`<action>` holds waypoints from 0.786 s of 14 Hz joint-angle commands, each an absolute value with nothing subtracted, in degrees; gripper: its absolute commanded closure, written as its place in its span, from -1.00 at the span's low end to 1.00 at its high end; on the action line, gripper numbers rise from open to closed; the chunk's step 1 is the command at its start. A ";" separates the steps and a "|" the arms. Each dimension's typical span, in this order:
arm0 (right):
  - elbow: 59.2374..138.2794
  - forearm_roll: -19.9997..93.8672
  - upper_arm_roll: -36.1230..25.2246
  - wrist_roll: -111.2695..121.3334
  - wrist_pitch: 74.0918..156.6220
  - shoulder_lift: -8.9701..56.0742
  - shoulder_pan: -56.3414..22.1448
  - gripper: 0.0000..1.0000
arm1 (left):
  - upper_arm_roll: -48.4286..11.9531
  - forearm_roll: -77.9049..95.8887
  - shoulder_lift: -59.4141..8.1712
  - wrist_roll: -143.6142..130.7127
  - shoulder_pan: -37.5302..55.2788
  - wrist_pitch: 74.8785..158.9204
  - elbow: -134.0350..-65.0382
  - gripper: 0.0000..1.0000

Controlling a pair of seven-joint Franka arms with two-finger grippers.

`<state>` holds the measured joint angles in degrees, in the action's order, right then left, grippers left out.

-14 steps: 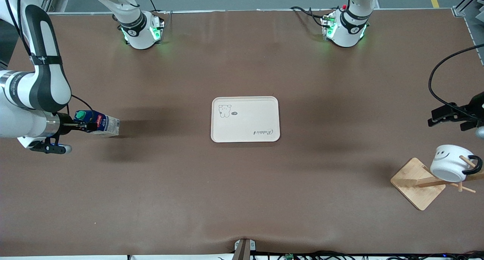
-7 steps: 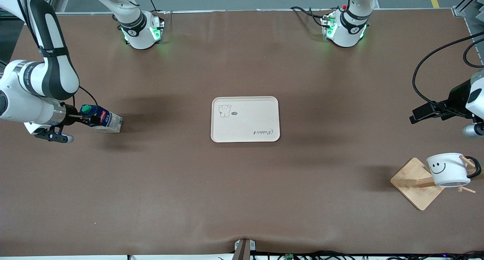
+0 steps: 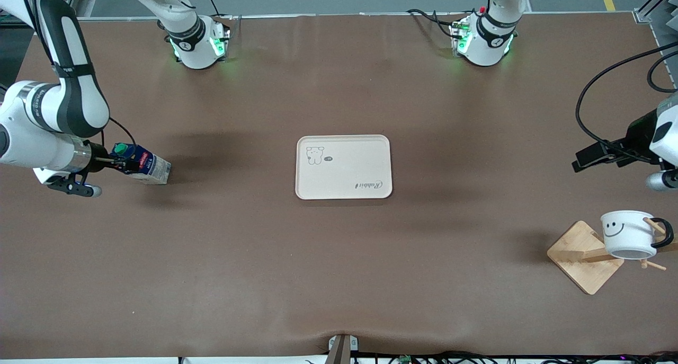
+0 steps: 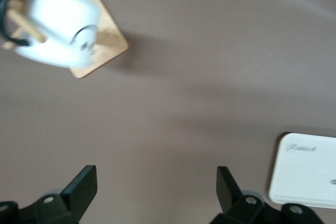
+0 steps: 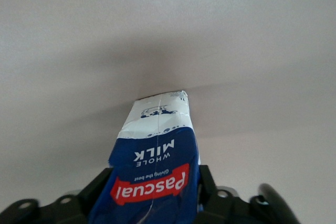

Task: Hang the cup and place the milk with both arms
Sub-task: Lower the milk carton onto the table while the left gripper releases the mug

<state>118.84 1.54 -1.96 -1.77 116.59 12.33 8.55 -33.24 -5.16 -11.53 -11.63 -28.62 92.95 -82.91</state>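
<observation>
While the left gripper gapes, the right gripper pinches the milk ("Pascual WHOLE MILK").

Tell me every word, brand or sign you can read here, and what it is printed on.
"Pascual": white on a red band, on the dark blue milk carton.
"WHOLE MILK": white, on the same carton.
"Giving the best": small line between those two, just readable.
The script in a corner of the cream rectangular tray is too small to read surely; the small mark beside its animal drawing is too small to read.
The white smiley mug bears only a face, no words.
</observation>
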 commanded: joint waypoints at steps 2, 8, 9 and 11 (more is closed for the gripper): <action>121.29 0.44 -0.97 -2.02 116.46 11.95 10.02 -1.00 | -33.49 -9.13 -11.60 -9.84 -28.74 89.74 -81.56 -1.00; 120.76 0.44 -0.97 -1.93 116.37 11.95 10.02 -1.00 | -38.31 -12.30 -10.20 -10.11 -28.83 84.29 -81.12 -1.00; 120.15 0.53 -0.88 -1.93 115.85 11.87 9.93 -1.00 | -38.32 -12.22 -10.11 -10.11 -28.83 84.29 -80.95 -1.00; 116.65 0.70 -0.79 -2.11 111.74 11.87 9.67 -1.00 | -38.32 -12.22 -10.11 -9.85 -28.83 84.29 -80.95 -1.00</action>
<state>119.07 1.53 -1.92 -1.76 115.25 12.33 8.57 -37.97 -11.06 -10.68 -10.23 -28.43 85.34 -81.39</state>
